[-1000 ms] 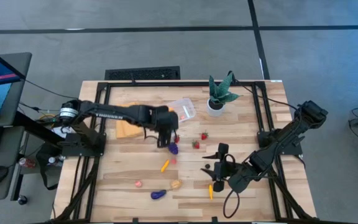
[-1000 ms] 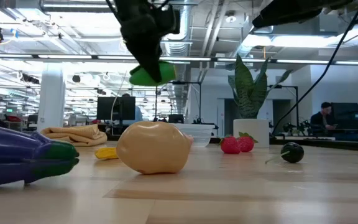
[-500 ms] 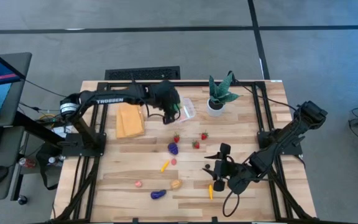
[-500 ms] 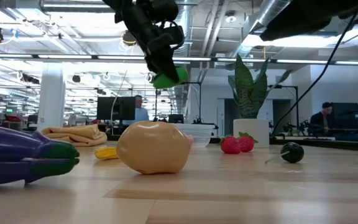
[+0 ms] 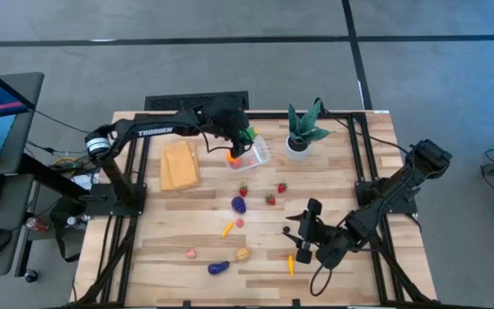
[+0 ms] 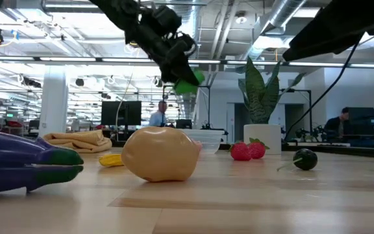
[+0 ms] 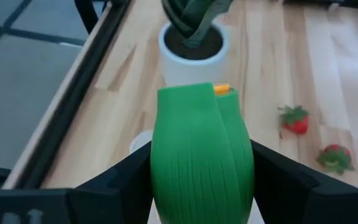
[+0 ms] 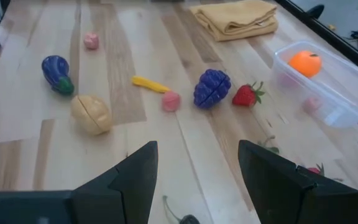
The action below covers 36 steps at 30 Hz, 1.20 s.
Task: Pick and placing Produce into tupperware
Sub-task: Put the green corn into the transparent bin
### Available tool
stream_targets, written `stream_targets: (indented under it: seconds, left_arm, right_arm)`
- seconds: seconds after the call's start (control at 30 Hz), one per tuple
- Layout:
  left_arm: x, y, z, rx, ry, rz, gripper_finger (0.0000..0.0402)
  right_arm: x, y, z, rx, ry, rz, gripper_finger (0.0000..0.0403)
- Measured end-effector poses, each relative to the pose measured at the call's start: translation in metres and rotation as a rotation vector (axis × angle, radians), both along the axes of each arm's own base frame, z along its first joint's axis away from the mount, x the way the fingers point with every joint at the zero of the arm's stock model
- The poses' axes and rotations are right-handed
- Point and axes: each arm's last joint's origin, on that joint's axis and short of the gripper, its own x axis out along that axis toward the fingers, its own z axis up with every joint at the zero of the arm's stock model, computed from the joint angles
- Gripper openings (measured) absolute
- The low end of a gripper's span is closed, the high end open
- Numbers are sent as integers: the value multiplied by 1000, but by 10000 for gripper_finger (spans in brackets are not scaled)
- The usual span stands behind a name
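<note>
The left tool [image 5: 241,140], clamped on a green vegetable [image 7: 201,155], had carried it over the tupperware [image 5: 252,152]; release was likely next.

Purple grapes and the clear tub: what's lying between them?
One strawberry lies between the grapes and the tub; the right wrist view shows it.

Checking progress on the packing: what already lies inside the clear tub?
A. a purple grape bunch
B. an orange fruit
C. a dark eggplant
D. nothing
B: the right wrist view shows an orange fruit inside the clear tub; the grapes and eggplant lie on the table.
</note>
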Motion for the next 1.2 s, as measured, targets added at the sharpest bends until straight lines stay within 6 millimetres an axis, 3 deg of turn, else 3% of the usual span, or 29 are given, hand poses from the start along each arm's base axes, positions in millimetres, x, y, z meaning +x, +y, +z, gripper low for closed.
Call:
stream_targets:
  seconds: [0.33, 0.7, 1.2]
  left_arm:
    - [24, 16, -53, -84, 20, 63, 215]
    - [33, 30, -85, -177, 9, 130, 215]
    - [34, 28, -87, -179, 24, 129, 215]
  right_arm:
    - [0, 0, 0, 0, 1, 0, 216]
    - [0, -1, -1, -9, 9, 0, 216]
    - [-1, -1, -1, -14, 15, 0, 216]
